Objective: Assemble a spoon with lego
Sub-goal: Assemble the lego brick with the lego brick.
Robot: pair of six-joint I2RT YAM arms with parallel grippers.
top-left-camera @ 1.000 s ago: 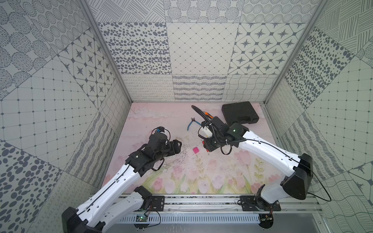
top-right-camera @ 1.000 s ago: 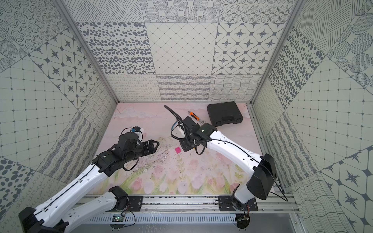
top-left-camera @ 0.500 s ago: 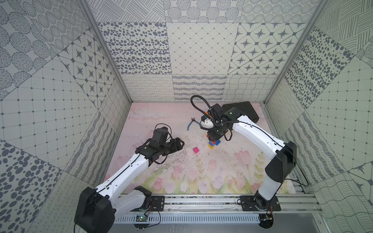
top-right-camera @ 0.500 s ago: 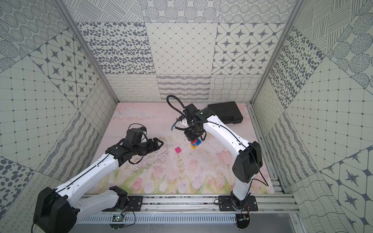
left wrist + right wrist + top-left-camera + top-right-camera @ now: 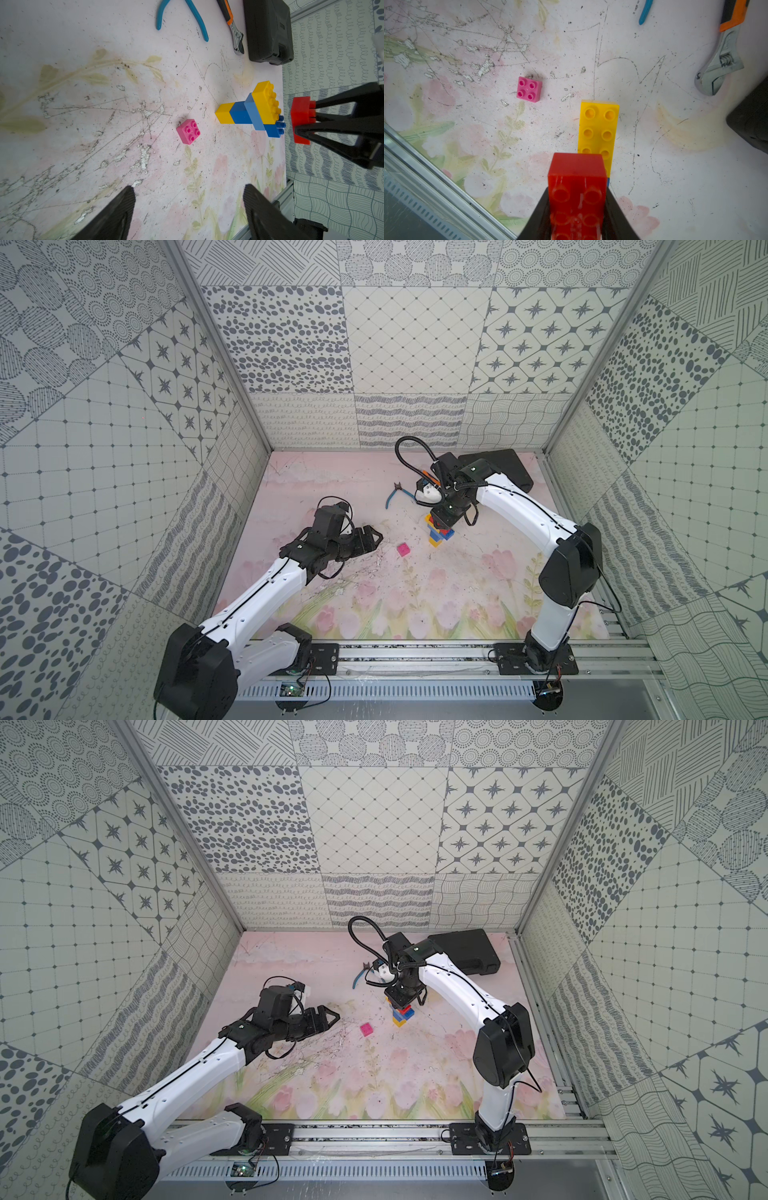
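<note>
Right gripper (image 5: 577,199) clamps the red brick (image 5: 576,166) above the spoon (image 5: 245,113). Align it squarely over the blue studs (image 5: 279,124), then press straight down. Left gripper (image 5: 188,189) stands wide, empty.

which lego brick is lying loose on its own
The pink square brick: it sits alone on the mat. The red brick is in the right gripper; the rest are joined in a stack.
</note>
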